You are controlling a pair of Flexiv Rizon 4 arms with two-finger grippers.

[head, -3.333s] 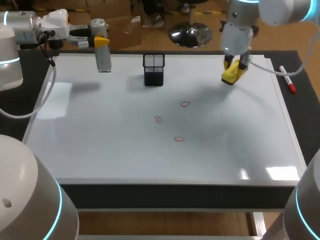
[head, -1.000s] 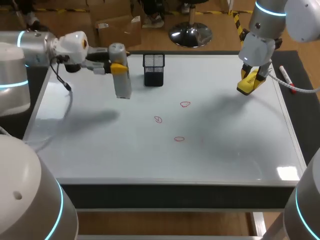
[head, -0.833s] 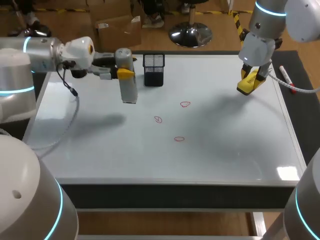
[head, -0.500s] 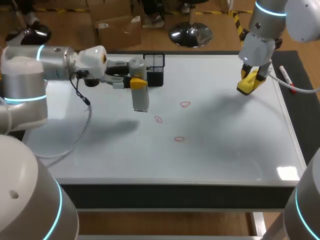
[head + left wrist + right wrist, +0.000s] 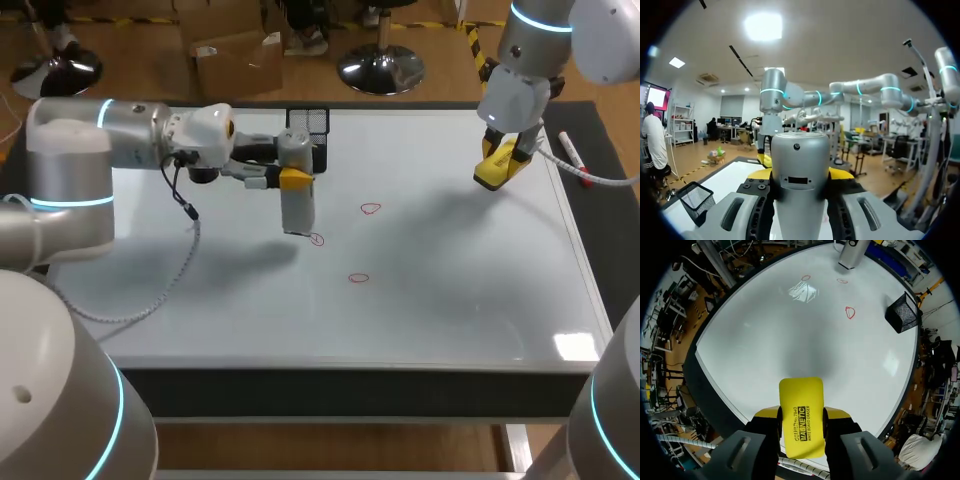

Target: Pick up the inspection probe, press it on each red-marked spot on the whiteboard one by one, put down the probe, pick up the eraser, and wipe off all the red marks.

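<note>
My left gripper point(image 5: 292, 178) is shut on the grey cylindrical probe point(image 5: 297, 200), held upright over the whiteboard point(image 5: 200, 300). The probe's lower end is just left of the middle red mark point(image 5: 317, 239); I cannot tell whether it touches the board. Two more red marks lie at the upper right point(image 5: 371, 209) and lower right point(image 5: 359, 278). In the left wrist view the probe point(image 5: 800, 160) stands between my fingers point(image 5: 840, 174). My right gripper point(image 5: 497, 160) is shut on the yellow eraser point(image 5: 495, 168) above the board's right side. The right wrist view shows the eraser point(image 5: 801, 412) and the marks far ahead point(image 5: 850, 312).
A black mesh pen holder point(image 5: 318, 125) stands at the back of the board, partly behind the probe, and shows beside it in the left wrist view point(image 5: 696, 197). A red marker point(image 5: 575, 158) lies off the board's right edge on the dark table.
My left arm has carried the probe rightward and toward the front, from beside the pen holder to the middle red mark. The right arm with the eraser has moved a little further right and toward the front.
</note>
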